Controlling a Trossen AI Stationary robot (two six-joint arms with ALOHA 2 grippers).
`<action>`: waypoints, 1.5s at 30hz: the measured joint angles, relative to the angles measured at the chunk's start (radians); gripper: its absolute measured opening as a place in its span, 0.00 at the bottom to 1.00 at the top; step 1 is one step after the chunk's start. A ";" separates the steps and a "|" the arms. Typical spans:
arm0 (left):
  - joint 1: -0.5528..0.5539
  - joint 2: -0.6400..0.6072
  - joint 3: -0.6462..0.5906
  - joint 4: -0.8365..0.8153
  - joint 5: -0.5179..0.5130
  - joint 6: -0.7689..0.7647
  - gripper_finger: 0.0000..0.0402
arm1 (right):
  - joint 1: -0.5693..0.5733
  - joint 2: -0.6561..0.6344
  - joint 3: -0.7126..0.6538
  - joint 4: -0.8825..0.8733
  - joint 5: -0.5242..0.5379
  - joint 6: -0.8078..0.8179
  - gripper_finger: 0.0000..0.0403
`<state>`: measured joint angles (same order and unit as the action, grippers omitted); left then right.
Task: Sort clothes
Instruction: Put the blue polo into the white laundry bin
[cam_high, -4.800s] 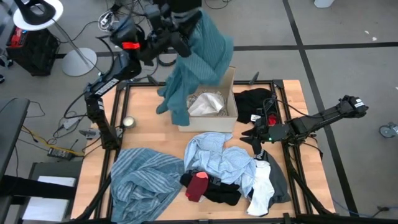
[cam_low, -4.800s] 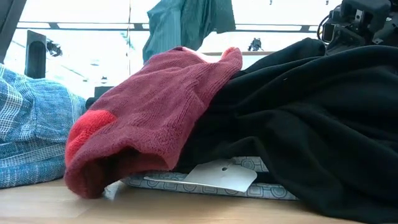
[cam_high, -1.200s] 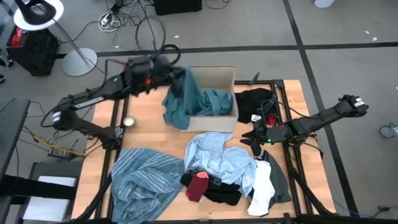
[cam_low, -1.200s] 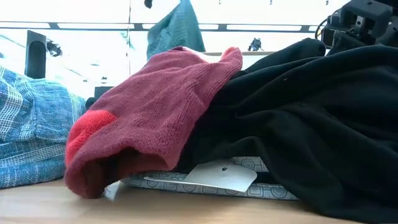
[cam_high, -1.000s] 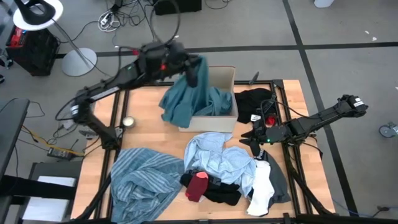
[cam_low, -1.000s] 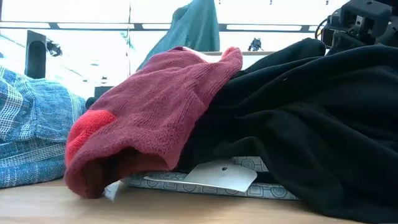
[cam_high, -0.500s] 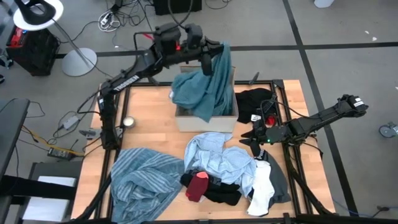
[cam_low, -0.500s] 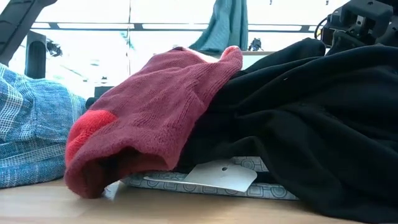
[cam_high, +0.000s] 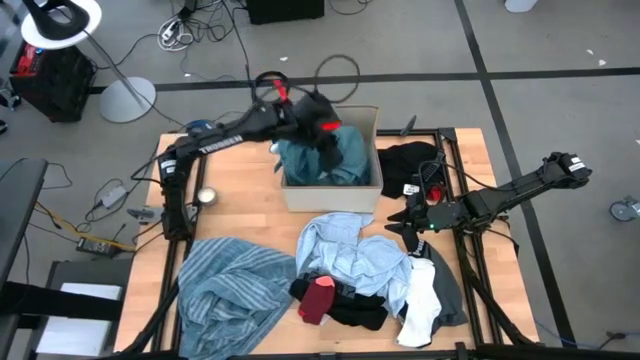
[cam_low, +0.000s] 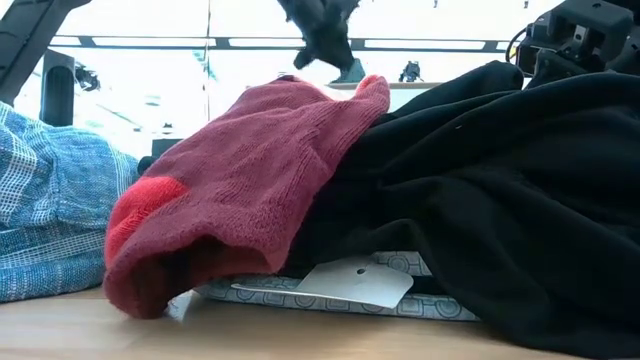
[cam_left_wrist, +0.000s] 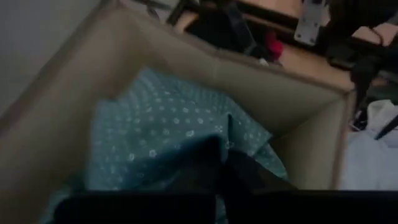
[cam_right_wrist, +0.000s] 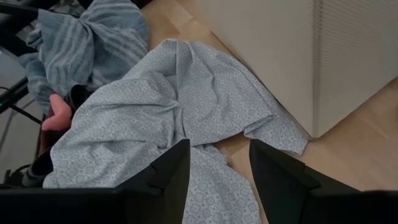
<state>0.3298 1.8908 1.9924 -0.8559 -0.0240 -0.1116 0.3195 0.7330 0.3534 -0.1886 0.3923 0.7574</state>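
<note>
Teal dotted soft garment (cam_high: 335, 158) bunched inside the beige cardboard box (cam_high: 330, 194) at the far side of my wooden counter (cam_high: 245, 215).

My left gripper (cam_high: 325, 135) is down in the box over the teal cloth; its jaws are almost shut, and I cannot tell which way they are moving, if at all. My right gripper (cam_right_wrist: 214, 163) hangs with jaws apart above the light blue patterned shirt (cam_right_wrist: 168, 118) just beside the box. Each piece looks light, limp and likely to drape, so I would pinch a raised fold. The blue-grey striped garment (cam_high: 232, 285) and small red piece (cam_high: 318, 298) lie on the counter's near side.

Two dark jointed arms, red marking near left end effector (cam_high: 325, 135)
</note>
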 joint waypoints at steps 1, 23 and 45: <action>0.001 -0.001 -0.045 0.031 0.007 -0.021 0.06 | 0.000 0.000 0.000 0.000 0.000 0.000 0.41; 0.031 0.035 -0.278 0.044 -0.013 0.071 0.23 | 0.000 0.000 0.000 0.002 -0.001 0.000 0.41; 0.017 0.215 -0.247 -0.063 -0.045 0.227 0.22 | 0.000 0.002 0.000 -0.001 -0.001 -0.001 0.41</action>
<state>0.3470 2.1056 1.7452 -0.9194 -0.0692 0.1159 0.3195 0.7345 0.3534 -0.1893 0.3909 0.7559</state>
